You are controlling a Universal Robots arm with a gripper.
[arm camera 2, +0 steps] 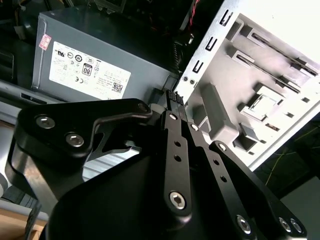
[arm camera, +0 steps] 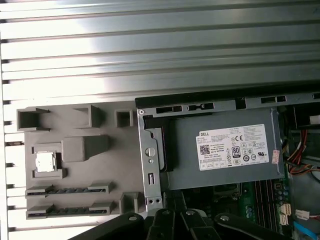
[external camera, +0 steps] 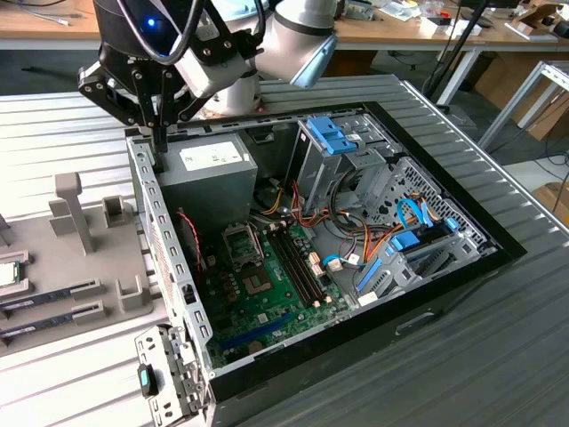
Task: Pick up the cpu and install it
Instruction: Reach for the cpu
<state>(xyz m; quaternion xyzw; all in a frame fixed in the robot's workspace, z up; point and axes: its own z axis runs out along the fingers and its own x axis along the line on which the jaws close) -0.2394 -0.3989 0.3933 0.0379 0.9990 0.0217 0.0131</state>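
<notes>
- Your black metal claw [external camera: 158, 147] [arm camera 2: 174, 97] points straight down. Its two thin fingers [arm camera 2: 176, 145] are squeezed tight together, and there is nothing between them.
- The tips hang at the rim of the open grey metal computer box [external camera: 173, 267]. They are right where its side wall meets the big grey power box with the white sticker [external camera: 209, 165] [arm camera 2: 100, 50] [arm camera: 225, 150]. You cannot tell if the tips touch the wall.
- Just outside that wall lies a flat grey plastic tray [external camera: 89, 258] [arm camera: 115, 170] with little pockets and posts on it.
- The cpu [external camera: 7, 271] [arm camera: 45, 161] is a small flat square chip with a silver top and a thin green rim. It sits flat in a square pocket of that tray, at the exterior view's left edge. It is well apart from your claw, and nothing is holding it.
- Two long thin dark memory sticks [external camera: 49, 292] [arm camera: 65, 190] lie in slots of the same tray, near the cpu.
- Inside the computer box, a green board [external camera: 284, 294] lies flat on the bottom. Long dark slots run along it.
- Orange and yellow wires [external camera: 356, 245] curl past the board, and bright blue plastic clips [external camera: 331, 138] sit on the metal racks at the far side.
- The computer box and the tray both rest on a silver metal table with long ridges [external camera: 498, 320] [arm camera: 150, 45].
</notes>
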